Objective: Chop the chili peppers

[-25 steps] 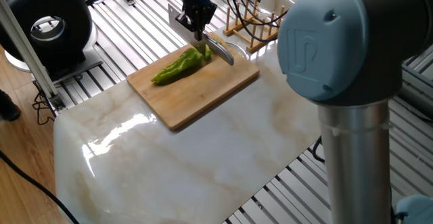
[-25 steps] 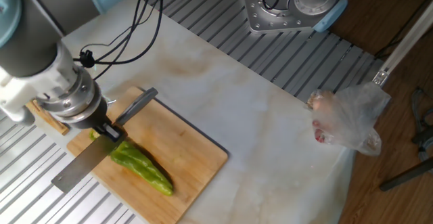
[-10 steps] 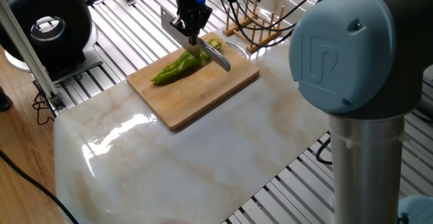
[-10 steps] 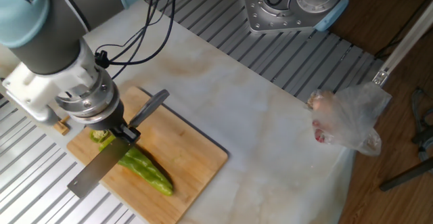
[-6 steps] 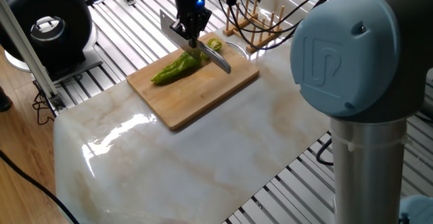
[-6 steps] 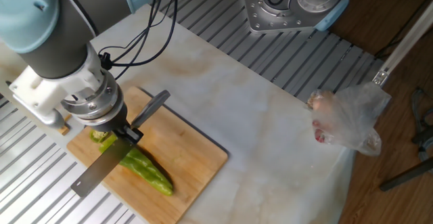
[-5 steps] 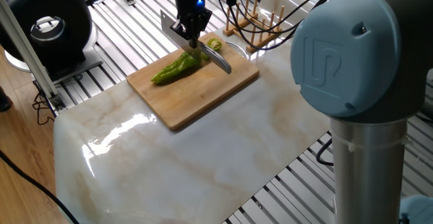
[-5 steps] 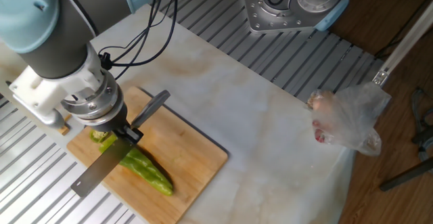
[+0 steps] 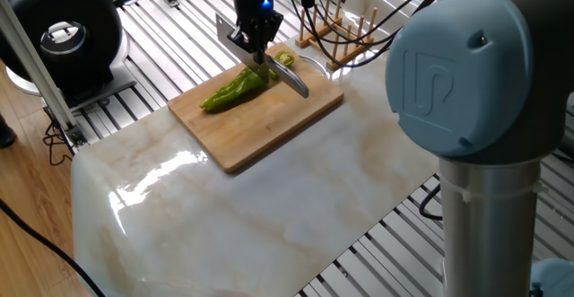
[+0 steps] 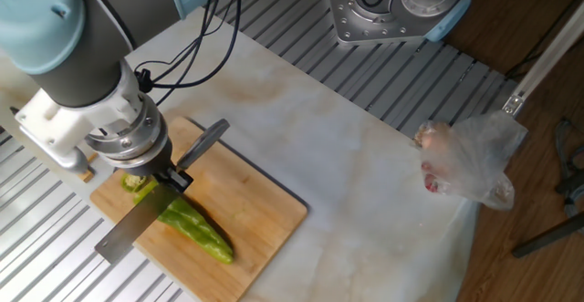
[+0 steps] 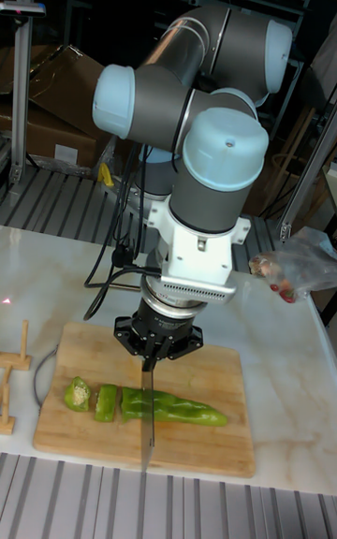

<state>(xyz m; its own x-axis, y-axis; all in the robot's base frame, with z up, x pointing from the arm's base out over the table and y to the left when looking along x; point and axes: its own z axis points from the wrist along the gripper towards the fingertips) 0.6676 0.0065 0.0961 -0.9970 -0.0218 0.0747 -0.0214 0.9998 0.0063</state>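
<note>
The chili pepper (image 11: pixel 178 409) lies lengthwise on the wooden cutting board (image 9: pixel 269 122), its tapered tip pointing away from the cut end. It is long, light green and wrinkled. Two small slices (image 11: pixel 94 399) lie just beside that cut end, one a ring-like stem piece nearest the board's edge, the other close against the main body. In the other fixed view a slice (image 10: pixel 135 184) shows just beside the arm's wrist, partly hidden by it.

The claw (image 11: pixel 150 354) points straight down over the board and is clamped narrowly on the handle of a knife (image 10: pixel 137 227). The grey blade runs across the pepper, near the cut end, and its lower edge appears to meet the pepper's skin; whether it has gone through cannot be told. In the tall fixed view the blade is seen edge-on as a thin vertical line that crosses the pepper. The dark handle (image 10: pixel 203 143) sticks out on the far side of the claw, over the board.

The board sits near one end of the pale marble worktop (image 9: pixel 233 216). A wooden rack (image 9: pixel 336 30) stands just beyond the board. A clear plastic bag (image 10: pixel 470 161) with something reddish inside rests at the worktop's edge, well apart from the board.
</note>
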